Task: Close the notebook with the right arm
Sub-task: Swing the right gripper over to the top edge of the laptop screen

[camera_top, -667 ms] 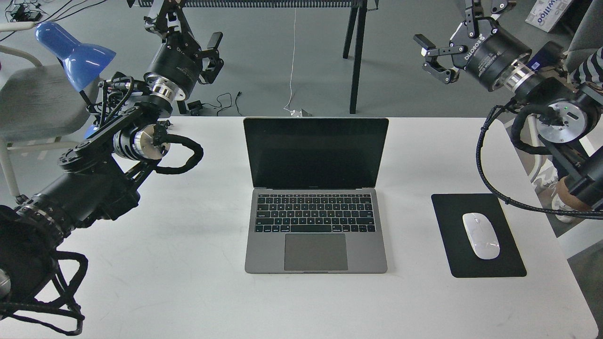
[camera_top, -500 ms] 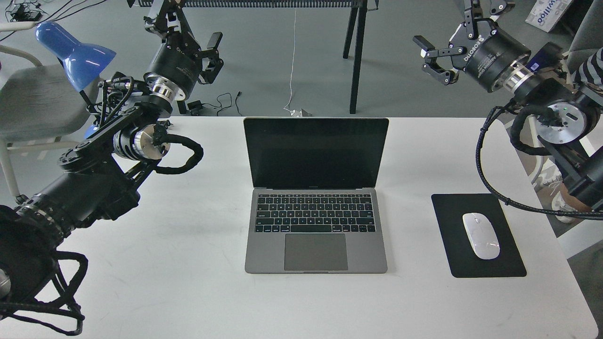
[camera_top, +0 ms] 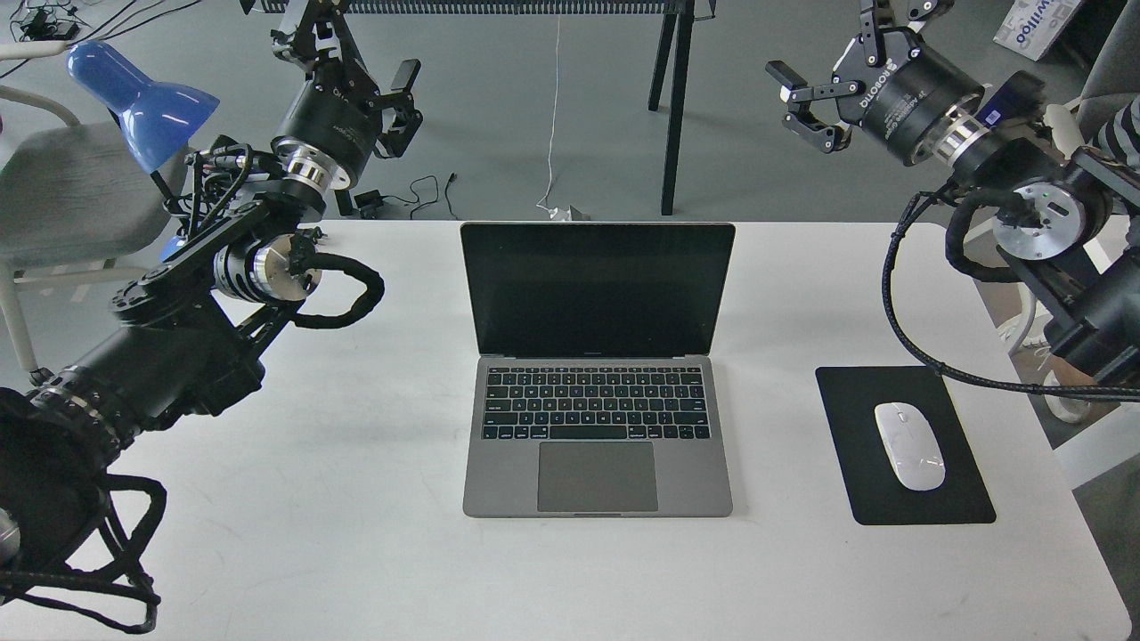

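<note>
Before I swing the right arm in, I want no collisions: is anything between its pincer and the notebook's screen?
Nothing visible. The right pincer hangs open above and beyond the table's far right side, and only air and bare table lie between it and the open notebook. The mouse on its pad lies nearer me, off that path.
</note>
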